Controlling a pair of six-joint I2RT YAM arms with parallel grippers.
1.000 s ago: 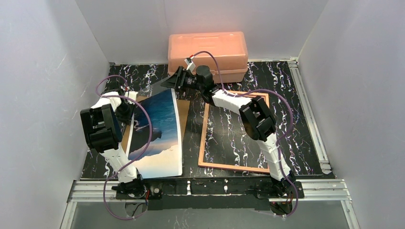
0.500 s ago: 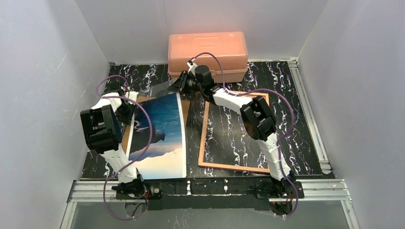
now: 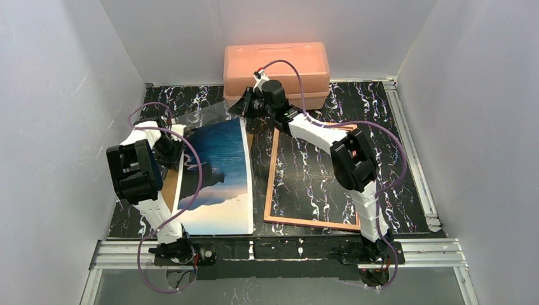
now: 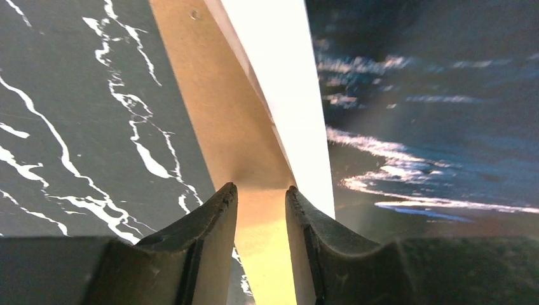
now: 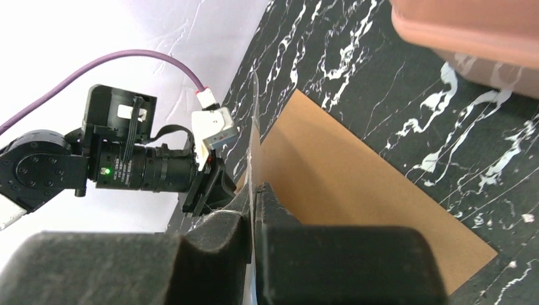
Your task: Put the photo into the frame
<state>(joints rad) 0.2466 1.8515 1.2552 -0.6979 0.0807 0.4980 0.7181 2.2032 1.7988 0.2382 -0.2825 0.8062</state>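
The desk (image 3: 375, 101) has a black top with white marble veins. At its far edge stands a salmon-pink lidded plastic box (image 3: 276, 63). On the right half a thin-bordered frame (image 3: 311, 223) lies flat, tan-orange side up, and the veined top shows inside it. On the left half lies a brown backing board (image 5: 356, 190). The photo (image 3: 219, 171), picture side up, covers most of this board. A clear sheet (image 3: 206, 117) is over the board's far end; whether it touches the desk cannot be told.
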